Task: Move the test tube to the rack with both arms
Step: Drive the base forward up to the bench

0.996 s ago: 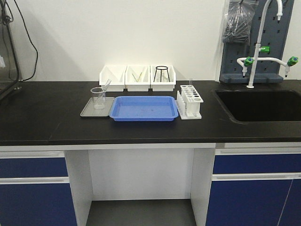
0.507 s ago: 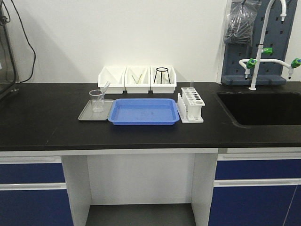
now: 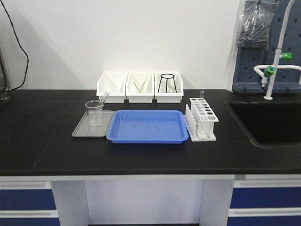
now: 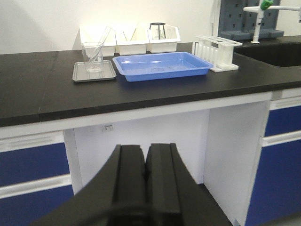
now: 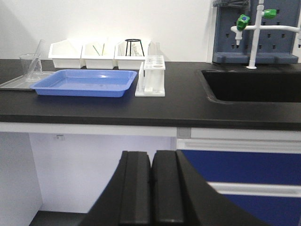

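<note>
A thin clear test tube (image 3: 105, 97) leans in a glass beaker (image 3: 94, 113) on a grey tray; it also shows in the left wrist view (image 4: 99, 44). The white rack (image 3: 203, 120) stands right of the blue tray, with one clear tube (image 3: 202, 94) upright at its back corner. The rack also shows in the left wrist view (image 4: 217, 51) and the right wrist view (image 5: 153, 75). My left gripper (image 4: 146, 155) and right gripper (image 5: 153, 160) are shut and empty, low in front of the bench, below counter height. Neither arm shows in the front view.
A blue tray (image 3: 146, 125) lies between the grey tray (image 3: 82, 131) and the rack. Three white bins (image 3: 139, 87) line the wall; the right one holds a black ring stand (image 3: 168, 82). A sink (image 3: 273, 122) and tap (image 3: 277, 47) are at the right.
The front view has closed in on the bench: everything looks larger and sits lower in frame. Nothing on the counter has moved.
</note>
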Controlling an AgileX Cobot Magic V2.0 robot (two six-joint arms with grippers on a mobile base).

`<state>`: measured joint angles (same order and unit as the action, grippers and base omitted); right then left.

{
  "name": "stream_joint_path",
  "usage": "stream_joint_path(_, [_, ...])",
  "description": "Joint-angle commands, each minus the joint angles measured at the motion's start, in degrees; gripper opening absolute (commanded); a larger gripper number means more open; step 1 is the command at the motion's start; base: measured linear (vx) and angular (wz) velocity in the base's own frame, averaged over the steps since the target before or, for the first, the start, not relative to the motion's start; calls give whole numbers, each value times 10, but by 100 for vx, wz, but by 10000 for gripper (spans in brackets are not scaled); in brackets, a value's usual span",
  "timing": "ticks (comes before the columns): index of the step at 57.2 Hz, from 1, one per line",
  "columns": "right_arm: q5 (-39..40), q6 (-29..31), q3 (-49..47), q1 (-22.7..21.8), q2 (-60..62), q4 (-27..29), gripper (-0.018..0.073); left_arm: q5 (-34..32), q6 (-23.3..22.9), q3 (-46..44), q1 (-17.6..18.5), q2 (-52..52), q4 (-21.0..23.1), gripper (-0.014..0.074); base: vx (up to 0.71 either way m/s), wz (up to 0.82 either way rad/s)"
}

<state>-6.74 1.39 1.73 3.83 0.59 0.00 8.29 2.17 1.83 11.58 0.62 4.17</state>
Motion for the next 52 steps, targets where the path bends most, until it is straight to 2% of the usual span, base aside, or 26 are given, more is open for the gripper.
stream_joint_path(1, [46, 1, 11, -3, 4, -6, -11, -51, -5, -17, -1, 8, 1, -7, 38, 6])
stream_joint_path(52, [46, 1, 11, -3, 4, -6, -11, -51, -5, -17, -1, 8, 1, -7, 40, 1])
